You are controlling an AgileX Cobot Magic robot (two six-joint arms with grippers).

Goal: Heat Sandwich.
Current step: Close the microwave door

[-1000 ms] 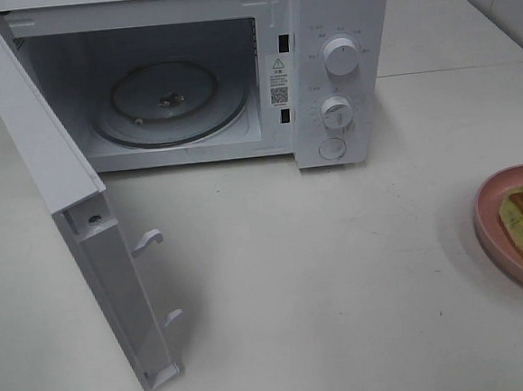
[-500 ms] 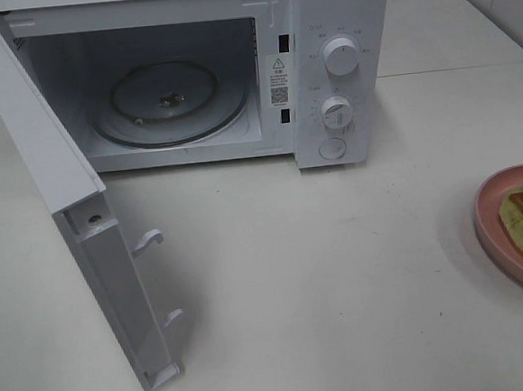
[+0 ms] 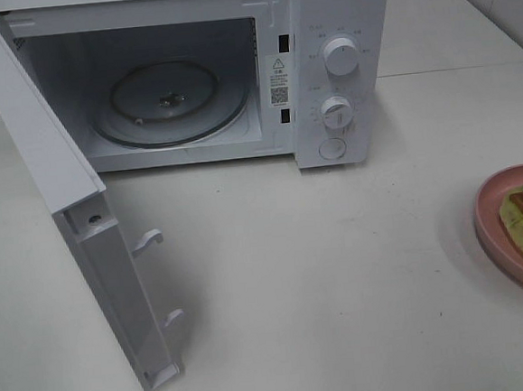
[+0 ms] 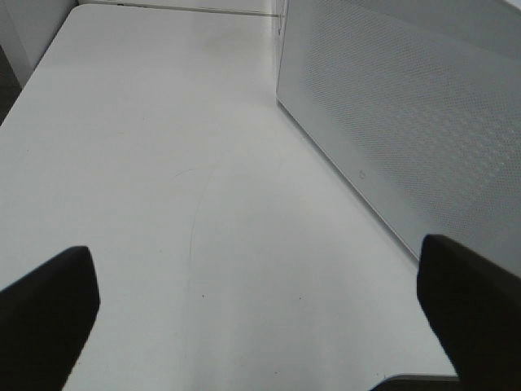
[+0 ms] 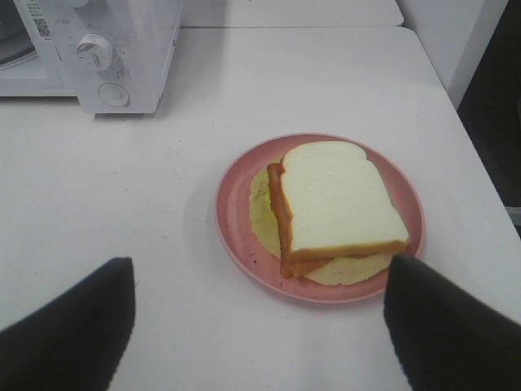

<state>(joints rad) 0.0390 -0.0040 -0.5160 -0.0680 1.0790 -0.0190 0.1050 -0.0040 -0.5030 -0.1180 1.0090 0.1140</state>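
Fingers of my right gripper (image 5: 259, 326) stood spread wide with nothing between them, hovering just short of the sandwich (image 5: 335, 208) on its pink plate (image 5: 234, 220). My left gripper (image 4: 260, 305) was likewise wide open over bare table (image 4: 146, 163), beside the microwave (image 3: 338, 72) door (image 3: 93, 245), which hung open.

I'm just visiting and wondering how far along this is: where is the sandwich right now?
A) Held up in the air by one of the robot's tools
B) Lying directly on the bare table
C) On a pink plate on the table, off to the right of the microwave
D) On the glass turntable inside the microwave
C: the sandwich lies on the pink plate, while the microwave stands open with its turntable bare.
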